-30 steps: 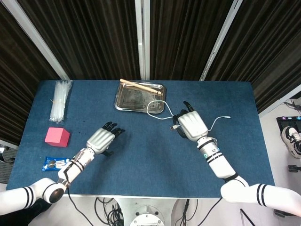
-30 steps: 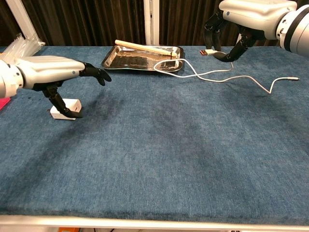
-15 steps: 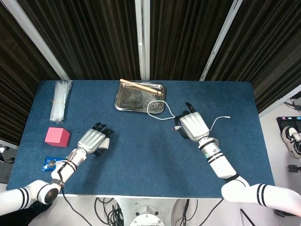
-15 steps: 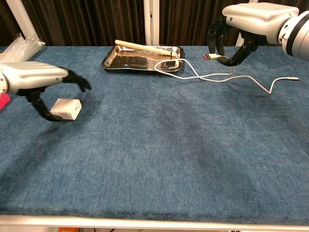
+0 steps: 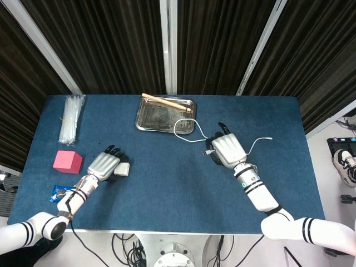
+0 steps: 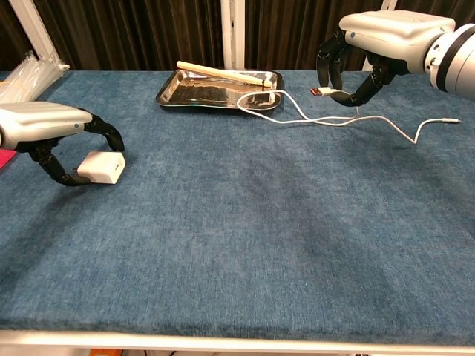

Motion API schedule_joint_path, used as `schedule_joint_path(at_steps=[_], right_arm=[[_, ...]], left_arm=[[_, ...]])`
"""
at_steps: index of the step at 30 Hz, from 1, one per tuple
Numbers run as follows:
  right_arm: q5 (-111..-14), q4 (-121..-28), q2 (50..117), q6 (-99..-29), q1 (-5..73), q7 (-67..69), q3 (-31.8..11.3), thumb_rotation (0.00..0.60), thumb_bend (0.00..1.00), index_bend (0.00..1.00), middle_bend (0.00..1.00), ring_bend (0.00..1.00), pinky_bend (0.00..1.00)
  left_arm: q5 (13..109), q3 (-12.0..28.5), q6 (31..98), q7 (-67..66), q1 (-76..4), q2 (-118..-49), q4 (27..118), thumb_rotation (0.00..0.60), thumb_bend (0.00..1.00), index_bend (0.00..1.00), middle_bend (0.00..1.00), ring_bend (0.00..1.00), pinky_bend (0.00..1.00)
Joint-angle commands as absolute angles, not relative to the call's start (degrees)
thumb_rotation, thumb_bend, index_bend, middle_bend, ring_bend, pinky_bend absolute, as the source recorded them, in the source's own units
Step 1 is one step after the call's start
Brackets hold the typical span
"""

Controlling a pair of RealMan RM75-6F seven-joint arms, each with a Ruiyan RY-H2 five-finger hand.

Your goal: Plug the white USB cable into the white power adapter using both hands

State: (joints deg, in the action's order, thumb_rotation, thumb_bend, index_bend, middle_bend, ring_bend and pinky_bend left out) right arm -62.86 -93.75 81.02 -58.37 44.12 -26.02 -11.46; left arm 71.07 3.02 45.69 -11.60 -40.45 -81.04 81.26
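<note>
The white power adapter [image 6: 102, 167] [image 5: 123, 169] sits at the left of the blue table. My left hand [image 6: 44, 133] [image 5: 103, 165] grips it, thumb under its near side and fingers curled over its top. My right hand [image 6: 386, 30] [image 5: 227, 149] hovers above the table at the right and pinches the USB plug [image 6: 323, 91] [image 5: 207, 151] of the white cable [image 6: 334, 121]. The cable trails down to the cloth, loops over the tray's corner and ends in a small connector [image 6: 449, 119] at the far right.
A metal tray [image 5: 146, 118] with a wooden stick [image 5: 167, 102] stands at the back centre. A bundle of clear plastic [image 5: 71, 118], a pink block [image 5: 68, 161] and a blue packet [image 5: 65, 193] lie along the left edge.
My left hand has drawn back to the left and curled its fingers round the adapter, which is tipped up off its flat side. My right hand has shifted slightly, still holding the plug.
</note>
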Motion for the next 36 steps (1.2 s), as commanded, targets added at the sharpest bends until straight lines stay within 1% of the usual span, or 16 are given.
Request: schedule_joint_path(at_steps=[1,7,10,12,15,17,21,28,36], right_arm=[[-62.86,-93.68,81.08,-58.4,44.13,-25.9,-11.42,0.6,0.39,0.58,0.51,0.32,0.09],[-62.95,-93.34,81.19,-58.48,44.08,-25.42,-11.32,0.6,0.39,0.59,0.51,0.32,0.09],[-62.95,-93.2,81.29,-58.56,43.99,-25.19,-11.22,0.6,0.39,0.59,0.51,0.32,0.09],[-62.82,-93.13,81.41,-58.61,43.93,-25.11,-11.17,0.6,0.39,0.59,0.51,0.32,0.09],[-61.98,-92.91,82.05,-58.67,43.87,-25.31,-11.13,0.6,0.39,0.59,0.52,0.33,0.09],[-61.14,-92.76,82.82,-58.51,44.04,-25.55,-11.23,0.6,0.39,0.59,0.51,0.33,0.09],[-59.19,-92.38,85.22,-58.04,45.02,-26.39,-11.87,0.6,0.39,0.59,0.51,0.33,0.1],[-53.03,-92.92,89.92,-57.48,48.67,-30.7,-14.52,0.6,0.39,0.6,0.51,0.34,0.11],[-44.91,-92.34,93.85,-58.15,53.25,-36.85,-17.05,0.6,0.39,0.6,0.52,0.35,0.11]], left_arm=[[71.24,3.06,45.65,-11.38,-40.63,-81.32,80.86,0.6,0.29,0.25,0.23,0.1,0.01],[70.36,3.23,45.34,-11.69,-40.9,-81.56,80.12,0.6,0.29,0.3,0.27,0.13,0.01],[69.79,3.45,45.72,-11.81,-40.8,-81.8,80.05,0.6,0.29,0.35,0.33,0.17,0.02],[68.94,3.79,45.76,-11.63,-40.73,-81.92,80.44,0.6,0.29,0.4,0.39,0.23,0.05],[66.7,4.91,45.55,-11.06,-40.83,-81.41,82.58,0.6,0.29,0.41,0.43,0.27,0.09],[65.49,5.58,46.23,-12.35,-41.07,-81.18,83.67,0.6,0.29,0.42,0.44,0.29,0.11],[61.35,7.48,47.77,-16.05,-42.03,-81.05,86.93,0.6,0.29,0.42,0.44,0.3,0.12],[50.76,10.86,51.23,-25.33,-45.63,-81.6,93.09,0.6,0.28,0.43,0.44,0.3,0.15],[40.25,12.37,54.68,-34.68,-50.78,-83.32,96.64,0.6,0.26,0.43,0.45,0.31,0.16]])
